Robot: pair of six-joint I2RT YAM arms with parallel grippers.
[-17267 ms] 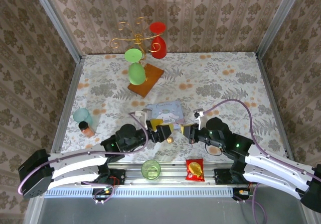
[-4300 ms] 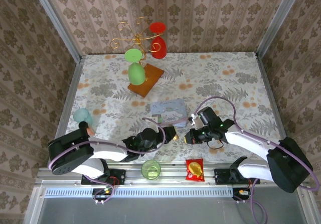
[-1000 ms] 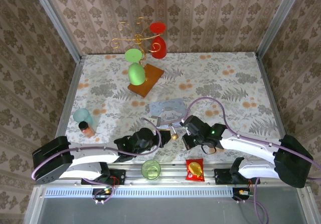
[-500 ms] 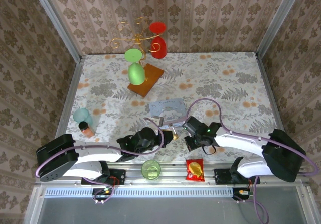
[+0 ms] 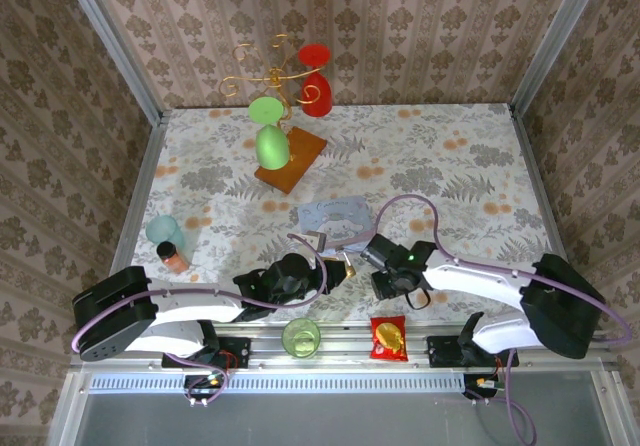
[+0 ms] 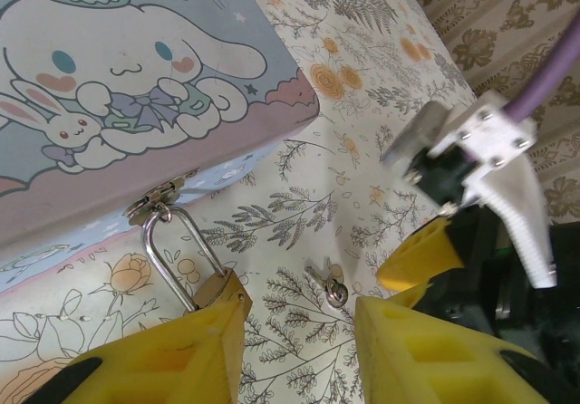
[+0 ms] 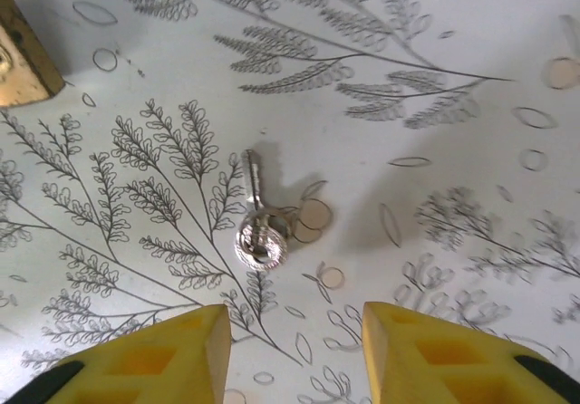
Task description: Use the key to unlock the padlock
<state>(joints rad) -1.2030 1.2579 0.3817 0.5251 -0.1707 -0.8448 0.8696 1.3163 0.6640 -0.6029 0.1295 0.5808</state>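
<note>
— Where do you stand with the lock?

— On picking up the key [image 7: 258,214], I'd say. It lies loose and flat on the tabletop [image 7: 435,78], round head toward my right hand [image 7: 292,327], blade pointing to 12 o'clock. That hand is partly open and holds nothing. The key sits just ahead of its gap, touching neither finger.

— And the padlock?

— The padlock [image 6: 219,291] hangs by its shackle from the hasp of the tin [image 6: 136,105]. Its body rests against one finger of my left hand [image 6: 301,318], at about 10 o'clock from the gap. Those jaws stand apart and do not pinch it. From the right wrist its corner shows at 10 o'clock, near the key but apart from it.

— Next?

— I reckon I lower the right hand and close on the round head, leaving the blade free for the keyhole. It is thin and flat, so it may slip.
</note>
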